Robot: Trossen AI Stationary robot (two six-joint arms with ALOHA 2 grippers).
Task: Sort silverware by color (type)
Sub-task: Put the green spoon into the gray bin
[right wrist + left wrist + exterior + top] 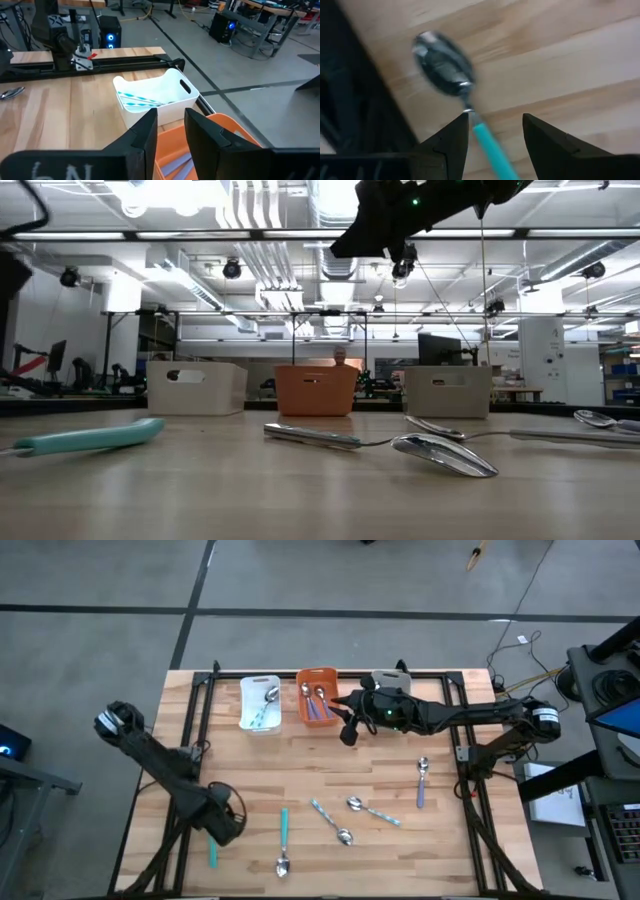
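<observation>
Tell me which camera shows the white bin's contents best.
The right wrist view: it looks down into the white bin and shows pale-blue-handled spoons lying inside. The high view shows the white bin from above, smaller, with spoons inside. The low view shows only its outer wall. The left wrist view does not show it.

spoons [345, 823] | metal bowls, teal, purple, pale-blue handles; five flat on table; others in bins
</observation>
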